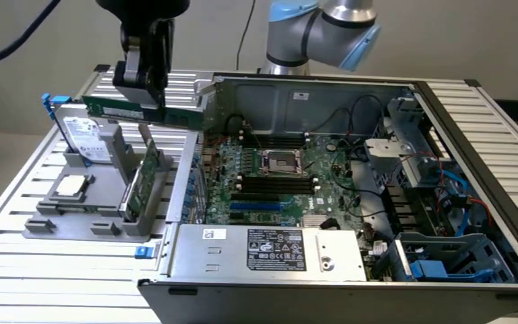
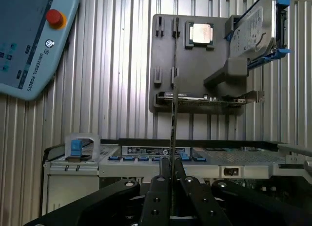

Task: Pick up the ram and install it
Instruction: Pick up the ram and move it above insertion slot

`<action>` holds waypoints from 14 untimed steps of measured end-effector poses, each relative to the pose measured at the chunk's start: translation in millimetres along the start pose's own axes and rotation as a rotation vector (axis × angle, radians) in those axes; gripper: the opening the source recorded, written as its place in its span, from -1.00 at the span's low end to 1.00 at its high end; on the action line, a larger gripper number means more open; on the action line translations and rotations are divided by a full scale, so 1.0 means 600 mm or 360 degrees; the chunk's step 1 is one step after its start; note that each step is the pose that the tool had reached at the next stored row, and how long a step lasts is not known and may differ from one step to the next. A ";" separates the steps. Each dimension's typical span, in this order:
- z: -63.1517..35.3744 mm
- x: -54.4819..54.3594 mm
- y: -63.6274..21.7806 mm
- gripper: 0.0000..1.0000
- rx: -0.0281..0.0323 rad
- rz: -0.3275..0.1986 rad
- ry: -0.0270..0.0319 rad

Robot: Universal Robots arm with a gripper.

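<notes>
The ram [image 1: 185,116] is a long, thin green stick held level in the air, above the grey holder tray [image 1: 61,226] on the exterior view's left. My gripper [image 1: 146,100] comes down from above and is shut on the stick near its middle. One end of the stick reaches the open computer case's upper corner [image 1: 212,84]. In the wrist view the ram [image 2: 173,114] appears edge-on as a thin line rising from between my black fingers [image 2: 158,187], with the gripper [image 2: 171,163] pinched on it. The motherboard [image 1: 326,192] lies inside the case, with dark memory slots [image 1: 277,182] below the processor socket.
The tray carries a hard drive [image 1: 86,131], a processor chip [image 1: 72,185] and an upright expansion card [image 1: 142,179]. A power supply box [image 1: 277,250] sits at the case's front, with cables and blue drive bays [image 1: 448,260] on the exterior view's right. A teach pendant [image 2: 29,41] rests on the slatted table.
</notes>
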State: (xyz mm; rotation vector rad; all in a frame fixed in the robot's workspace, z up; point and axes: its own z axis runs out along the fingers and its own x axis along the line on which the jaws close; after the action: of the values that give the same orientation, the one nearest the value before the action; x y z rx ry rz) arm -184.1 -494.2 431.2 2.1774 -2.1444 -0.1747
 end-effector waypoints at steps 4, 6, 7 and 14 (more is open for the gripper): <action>-0.008 0.000 -0.029 -0.72 -0.00217 0.0001 -0.00001; -0.012 0.000 -0.044 -0.72 -0.00266 0.0001 -0.00003; -0.014 0.001 -0.051 -0.72 -0.00288 0.0001 -0.00004; -0.025 0.001 -0.104 -0.72 -0.00468 0.0001 -0.00007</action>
State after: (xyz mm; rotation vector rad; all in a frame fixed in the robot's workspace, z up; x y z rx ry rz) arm -120.4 -494.2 437.7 2.1608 -2.1291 -0.2053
